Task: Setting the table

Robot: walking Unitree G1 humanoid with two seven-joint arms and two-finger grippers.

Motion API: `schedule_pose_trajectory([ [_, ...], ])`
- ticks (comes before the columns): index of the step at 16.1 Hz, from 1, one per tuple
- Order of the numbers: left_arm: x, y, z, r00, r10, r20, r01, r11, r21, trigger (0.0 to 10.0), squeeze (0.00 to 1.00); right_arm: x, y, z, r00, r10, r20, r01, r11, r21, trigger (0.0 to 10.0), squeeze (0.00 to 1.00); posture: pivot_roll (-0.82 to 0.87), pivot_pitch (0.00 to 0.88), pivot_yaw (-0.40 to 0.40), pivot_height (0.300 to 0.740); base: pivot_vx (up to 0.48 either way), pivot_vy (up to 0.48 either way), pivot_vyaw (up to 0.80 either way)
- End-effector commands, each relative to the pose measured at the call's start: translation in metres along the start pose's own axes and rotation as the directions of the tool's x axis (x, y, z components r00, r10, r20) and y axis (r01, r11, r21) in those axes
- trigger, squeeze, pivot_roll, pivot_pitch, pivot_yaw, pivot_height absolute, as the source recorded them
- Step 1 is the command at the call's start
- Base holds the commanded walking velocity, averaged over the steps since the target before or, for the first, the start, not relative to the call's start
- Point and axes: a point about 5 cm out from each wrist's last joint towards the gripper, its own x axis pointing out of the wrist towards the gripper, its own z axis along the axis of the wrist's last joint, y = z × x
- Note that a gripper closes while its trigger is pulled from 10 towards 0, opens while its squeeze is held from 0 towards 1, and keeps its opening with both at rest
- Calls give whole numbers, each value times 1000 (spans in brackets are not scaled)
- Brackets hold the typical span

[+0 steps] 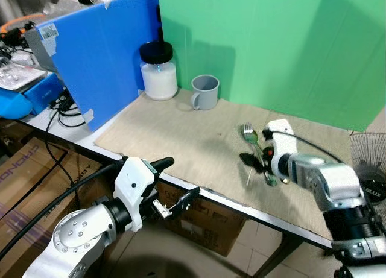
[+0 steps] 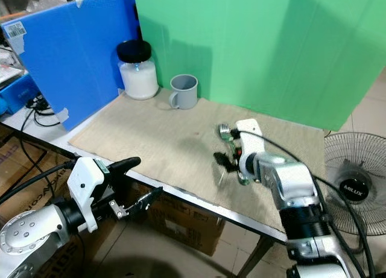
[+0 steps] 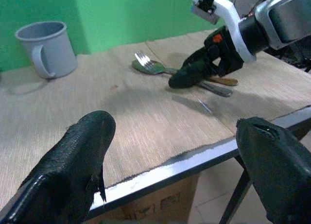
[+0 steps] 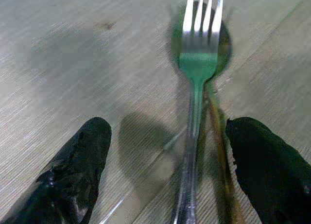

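Note:
A silver fork (image 4: 197,63) lies on top of a spoon (image 4: 224,45) on the beige table mat (image 1: 175,139), right of the middle. My right gripper (image 1: 258,166) hovers low over their handles, open, one finger on each side of the cutlery and nothing held. The spoon has a wooden handle. My left gripper (image 1: 178,181) hangs open in front of the table's near edge, higher than its top. A grey mug (image 1: 204,91) stands at the back of the mat.
A white jar with a black lid (image 1: 158,71) stands left of the mug. A blue board (image 1: 102,55) and a green board (image 1: 271,43) wall off the back. A fan (image 1: 369,163) stands at the right. Cardboard boxes (image 1: 199,221) sit under the table.

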Motion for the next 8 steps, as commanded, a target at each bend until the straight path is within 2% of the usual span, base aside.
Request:
schedule_pose_trajectory([
  [1, 1, 0, -1, 1000, -13, -14, 13, 1000, -3, 10000, 0, 0, -3, 0, 1000, -9, -12, 10, 1000, 21, 10000, 0, -31, 22, 28, 740, 0, 0, 0],
  [2, 1, 0, -1, 1000, -15, -14, 15, 1000, -4, 10000, 0, 1, -3, 0, 1000, -13, -14, 13, 999, 31, 9216, 0, -31, 22, 28, 740, 0, 0, 0],
  [3, 1, 0, -1, 1000, -18, -15, 18, 1000, -4, 10000, 0, 1, -4, -1, 1000, -15, -17, 16, 999, 42, 7412, 0, -32, 23, 28, 740, 0, 0, 0],
  [4, 1, 0, -1, 1000, -22, -15, 22, 1000, -4, 10000, 0, 1, -4, 0, 1000, -10, -17, 11, 998, 69, 4078, 0, -31, 23, 27, 740, 0, 0, 0],
  [5, 0, 0, -1, 1000, -24, -15, 24, 1000, -4, 10000, 0, 1, -4, 1, 1000, -8, -15, 9, 997, 74, 2863, 0, -30, 24, 28, 740, 0, 0, 0],
  [6, 0, 0, -1, 1000, -26, -15, 26, 1000, -2, 10000, 0, 0, -3, 3, 1000, -2, -7, 3, 997, 81, 2706, 0, -29, 24, 28, 740, 0, 0, 0],
  [7, 0, 0, 0, 1000, -25, -13, 25, 1000, 0, 10000, 0, -2, -3, 8, 1000, -2, 8, 2, 998, 69, 4039, 0, -29, 24, 27, 740, 0, 0, 0],
  [8, 0, 0, 0, 1000, -26, -13, 26, 1000, 0, 10000, 0, -5, -2, 14, 999, 13, 44, -15, 999, 46, 10000, 0, -29, 24, 27, 740, 0, 0, 0],
])
